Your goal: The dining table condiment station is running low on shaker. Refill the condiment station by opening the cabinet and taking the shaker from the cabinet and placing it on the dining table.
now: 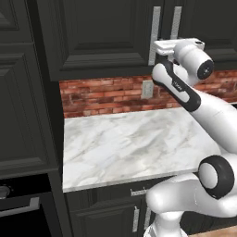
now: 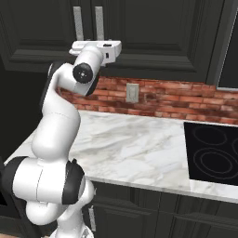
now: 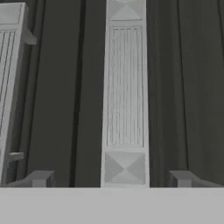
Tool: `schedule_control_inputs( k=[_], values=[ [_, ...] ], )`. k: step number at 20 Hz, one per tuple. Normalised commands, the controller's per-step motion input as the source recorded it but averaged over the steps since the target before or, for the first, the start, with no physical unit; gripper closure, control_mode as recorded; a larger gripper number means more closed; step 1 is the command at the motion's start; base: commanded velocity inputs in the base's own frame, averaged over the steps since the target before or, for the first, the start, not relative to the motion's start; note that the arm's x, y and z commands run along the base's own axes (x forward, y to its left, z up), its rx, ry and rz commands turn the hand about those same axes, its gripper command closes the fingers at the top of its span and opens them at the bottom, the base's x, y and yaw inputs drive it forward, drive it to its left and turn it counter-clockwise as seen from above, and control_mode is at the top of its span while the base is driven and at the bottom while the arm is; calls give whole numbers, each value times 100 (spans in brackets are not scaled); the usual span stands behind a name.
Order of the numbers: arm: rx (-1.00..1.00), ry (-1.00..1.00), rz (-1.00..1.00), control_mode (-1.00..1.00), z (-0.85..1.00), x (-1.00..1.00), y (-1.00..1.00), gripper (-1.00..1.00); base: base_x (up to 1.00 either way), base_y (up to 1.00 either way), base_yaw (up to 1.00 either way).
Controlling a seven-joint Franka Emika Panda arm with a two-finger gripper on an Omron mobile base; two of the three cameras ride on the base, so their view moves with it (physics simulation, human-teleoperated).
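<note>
gripper: the gripper (image 3: pixel 114 181) is spread as wide as it goes, holding nothing, lined up on the right one of the two silver bar handles (image 3: pixel 125 87) so the bar sits between the fingertips (image 3: pixel 181 178); can't tell if it's touching yet
cabinet: the cabinet (image 1: pixel 99 37) doors are both shut, hand parked right at the handles in the base views
shaker: presumably inside behind those doors, can't see it from here
progress: honestly barely started, I'd say. Door not open, nothing grabbed, nothing delivered to the dining table
left to do: close on the handle, pull the door, fetch the shaker, carry it over
tabletop: white-grey marble tabletop (image 1: pixel 134 143) below
room: red brick backsplash (image 1: pixel 106 95) with an outlet (image 2: pixel 133 92), black cooktop (image 2: pixel 214 153) off to the right, dark lower cabinets, everything pretty gloomy
</note>
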Motion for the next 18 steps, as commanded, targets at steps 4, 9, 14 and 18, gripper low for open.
schedule_control_inputs(
  k=[4, 9, 14, 18],
  values=[
    [0, 0, 0, -100, 0, 42, 0, -100, 0, 0, 0],
    [0, 1, 0, -100, 0, 34, 0, 100, 0, 0, 0],
    [0, 2, 0, -100, 0, 47, 0, 100, 0, 0, 0],
    [0, 0, 0, -100, -2, 51, 0, 100, 0, 0, 0]
  ],
)
